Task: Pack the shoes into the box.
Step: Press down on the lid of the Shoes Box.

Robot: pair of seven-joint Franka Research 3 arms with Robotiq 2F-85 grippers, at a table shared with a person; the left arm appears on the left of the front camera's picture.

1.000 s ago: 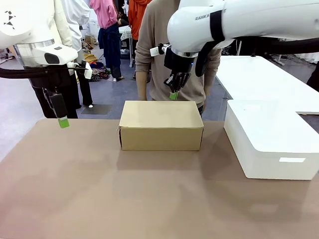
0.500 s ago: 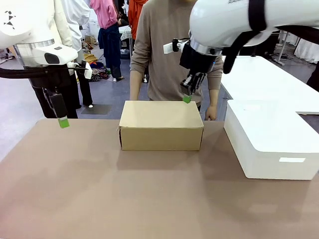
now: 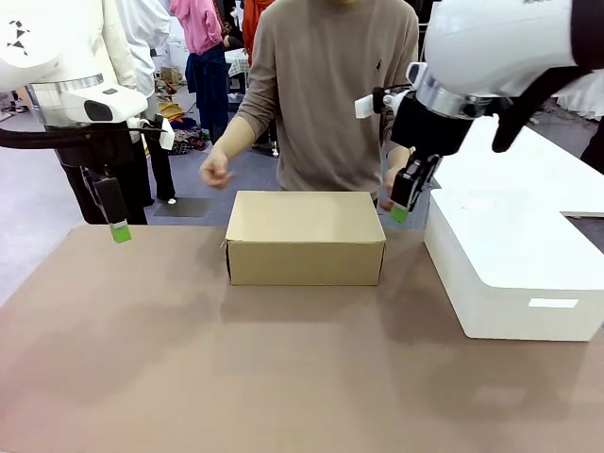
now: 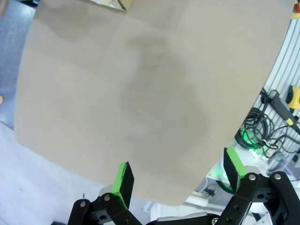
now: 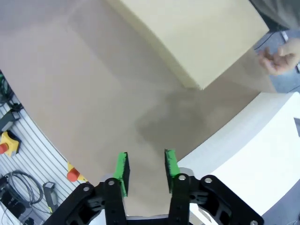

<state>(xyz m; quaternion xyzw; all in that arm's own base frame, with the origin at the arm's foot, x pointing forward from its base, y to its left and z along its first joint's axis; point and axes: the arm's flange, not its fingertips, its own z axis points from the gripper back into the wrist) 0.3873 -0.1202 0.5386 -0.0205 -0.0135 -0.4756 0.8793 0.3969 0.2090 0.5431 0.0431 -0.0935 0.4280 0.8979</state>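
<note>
While the box [image 3: 305, 236] sits shut at the far middle of the table [image 3: 283, 377] in the front view, a person stands behind it with one hand [image 3: 217, 173] raised above its left end. The left gripper [image 3: 118, 226] hangs over the table's far left corner, well apart from the box. The right gripper [image 3: 400, 203] hangs just off the box's right end, between it and a white box [image 3: 510, 264].

In the left wrist view, the left gripper [image 4: 180, 176] has its jaws spread wide with nothing between them, over bare table.

In the right wrist view, the right gripper [image 5: 145, 166] shows its jaws parted by a narrow gap, empty, above the table between the box [image 5: 197, 33] and the white box [image 5: 253, 154]. A blurred hand [image 5: 276, 58] shows beyond the box.
</note>
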